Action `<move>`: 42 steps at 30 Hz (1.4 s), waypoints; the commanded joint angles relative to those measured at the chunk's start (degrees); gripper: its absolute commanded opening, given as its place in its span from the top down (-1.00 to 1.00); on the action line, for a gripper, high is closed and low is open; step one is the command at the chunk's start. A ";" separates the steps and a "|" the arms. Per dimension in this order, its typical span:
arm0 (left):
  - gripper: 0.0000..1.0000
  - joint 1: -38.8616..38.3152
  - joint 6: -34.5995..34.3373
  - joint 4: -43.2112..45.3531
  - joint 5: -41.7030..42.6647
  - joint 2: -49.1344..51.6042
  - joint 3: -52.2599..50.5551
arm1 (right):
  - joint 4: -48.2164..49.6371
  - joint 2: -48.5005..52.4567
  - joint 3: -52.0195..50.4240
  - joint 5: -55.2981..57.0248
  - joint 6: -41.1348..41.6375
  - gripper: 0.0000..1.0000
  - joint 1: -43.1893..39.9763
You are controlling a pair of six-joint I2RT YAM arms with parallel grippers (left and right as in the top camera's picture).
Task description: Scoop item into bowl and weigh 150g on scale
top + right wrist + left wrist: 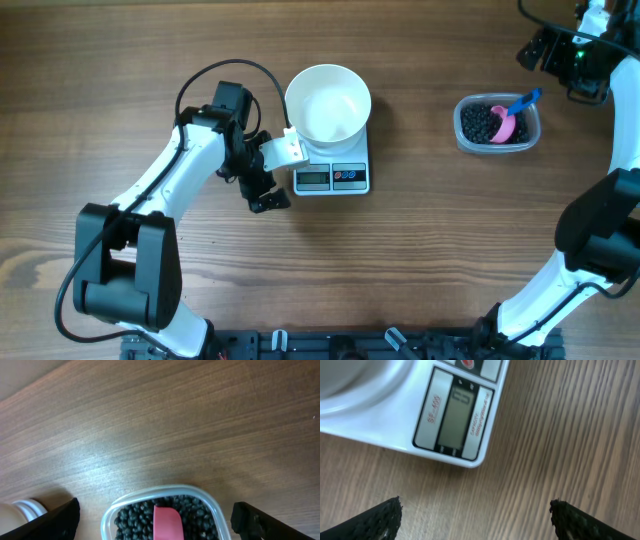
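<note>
- While its jaws stand wide apart with nothing between them, the left claw hovers over the desk, just beside the scale.
- The white bowl sits on the scale.
- Black beads and a pink scoop lie in the clear tub.
- The right claw hangs above the tub, spread wide, gripping nothing.
</note>
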 commanded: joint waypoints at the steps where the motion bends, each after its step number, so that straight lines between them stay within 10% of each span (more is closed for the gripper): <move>1: -1.00 -0.15 1.11 -1.90 -2.71 -2.34 0.39 | -1.05 0.59 1.31 0.13 -2.05 -1.00 -0.37; 29: -1.00 -0.63 1.14 0.81 -4.04 -10.29 0.68 | -8.59 0.61 -0.57 4.07 -5.22 -0.98 -0.37; 36: -1.00 -0.63 1.14 0.81 -4.04 -10.29 0.68 | -6.51 0.61 -9.07 -1.22 -5.29 -0.43 1.49; 39: -1.00 -0.63 1.14 0.81 -4.04 -10.29 0.68 | -4.17 0.59 -9.44 -1.22 -5.31 0.16 1.73; 42: -1.00 -0.63 1.14 0.81 -4.02 -10.29 0.68 | -3.15 0.59 -9.33 -1.44 -5.18 0.18 1.75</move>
